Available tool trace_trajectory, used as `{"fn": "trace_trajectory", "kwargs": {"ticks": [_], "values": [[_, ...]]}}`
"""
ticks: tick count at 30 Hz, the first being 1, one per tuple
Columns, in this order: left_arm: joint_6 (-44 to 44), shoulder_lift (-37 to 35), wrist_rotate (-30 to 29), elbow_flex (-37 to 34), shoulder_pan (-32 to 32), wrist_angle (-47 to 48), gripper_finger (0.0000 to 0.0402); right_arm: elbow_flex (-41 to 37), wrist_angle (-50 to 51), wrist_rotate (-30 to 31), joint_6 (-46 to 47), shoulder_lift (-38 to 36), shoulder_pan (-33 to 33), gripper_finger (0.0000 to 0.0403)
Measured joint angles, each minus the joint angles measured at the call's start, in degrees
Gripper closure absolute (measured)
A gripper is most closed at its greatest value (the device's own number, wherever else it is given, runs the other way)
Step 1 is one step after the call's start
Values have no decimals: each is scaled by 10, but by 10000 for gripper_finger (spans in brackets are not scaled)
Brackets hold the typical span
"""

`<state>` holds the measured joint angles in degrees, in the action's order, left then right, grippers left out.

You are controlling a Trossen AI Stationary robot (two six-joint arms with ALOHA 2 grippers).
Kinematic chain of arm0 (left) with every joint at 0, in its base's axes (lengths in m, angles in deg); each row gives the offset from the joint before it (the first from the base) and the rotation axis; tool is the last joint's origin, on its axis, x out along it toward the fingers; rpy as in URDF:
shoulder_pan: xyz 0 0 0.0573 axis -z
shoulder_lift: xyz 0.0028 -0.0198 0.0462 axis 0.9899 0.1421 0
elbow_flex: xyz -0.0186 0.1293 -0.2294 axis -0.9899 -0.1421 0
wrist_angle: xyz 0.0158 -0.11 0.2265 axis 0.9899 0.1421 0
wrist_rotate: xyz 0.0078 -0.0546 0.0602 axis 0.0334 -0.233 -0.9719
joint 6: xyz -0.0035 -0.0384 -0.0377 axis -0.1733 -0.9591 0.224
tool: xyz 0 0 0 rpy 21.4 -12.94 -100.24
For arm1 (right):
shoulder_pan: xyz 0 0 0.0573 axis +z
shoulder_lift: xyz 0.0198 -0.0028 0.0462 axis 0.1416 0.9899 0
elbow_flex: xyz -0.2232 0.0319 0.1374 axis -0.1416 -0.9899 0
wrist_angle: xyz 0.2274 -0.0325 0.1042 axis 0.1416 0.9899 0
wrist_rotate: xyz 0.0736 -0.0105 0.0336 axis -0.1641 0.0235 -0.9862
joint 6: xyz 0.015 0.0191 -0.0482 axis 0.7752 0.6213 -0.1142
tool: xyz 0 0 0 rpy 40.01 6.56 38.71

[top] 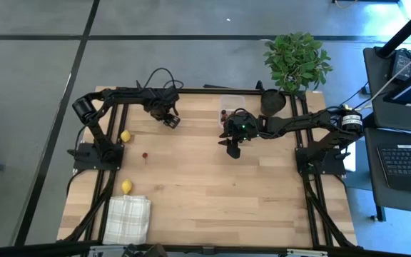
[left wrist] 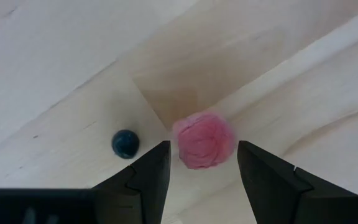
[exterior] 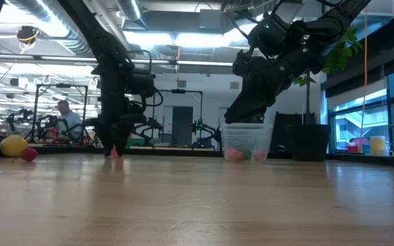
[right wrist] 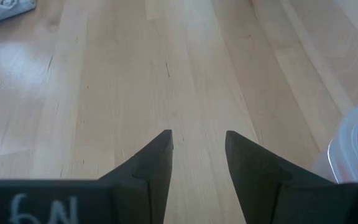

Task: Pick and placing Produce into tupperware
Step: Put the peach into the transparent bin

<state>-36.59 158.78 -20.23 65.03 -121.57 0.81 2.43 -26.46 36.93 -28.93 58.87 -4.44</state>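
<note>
Left wrist view: left end effector [left wrist: 202,167] stood open around a pink berry [left wrist: 202,140] on the surface [left wrist: 55,56].
Closing and lifting looked the next call. A dark berry [left wrist: 125,143] lay beside it. Farther off, the right end effector [right wrist: 197,149] hung open and empty beside the tupperware [exterior: 247,142], whose contents were hard to make out; two lemons [top: 125,135] waited beyond.

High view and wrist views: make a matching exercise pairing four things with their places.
Things:
1. pink berry
2. checked cloth
3. potted plant
4. tupperware

Places:
A. table's near left corner
B. just ahead of the left gripper's open jaws
C. far right edge of the table
D. beside the right gripper, berries inside

Pairs: 1-B, 2-A, 3-C, 4-D
</note>
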Motion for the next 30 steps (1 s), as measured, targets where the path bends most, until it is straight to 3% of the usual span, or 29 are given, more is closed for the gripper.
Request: {"fn": "trace_trajectory", "kwargs": {"ticks": [30], "values": [[5, 0, 0, 0, 2, -9, 223, 0, 0, 0, -1, 0, 0, 251]]}}
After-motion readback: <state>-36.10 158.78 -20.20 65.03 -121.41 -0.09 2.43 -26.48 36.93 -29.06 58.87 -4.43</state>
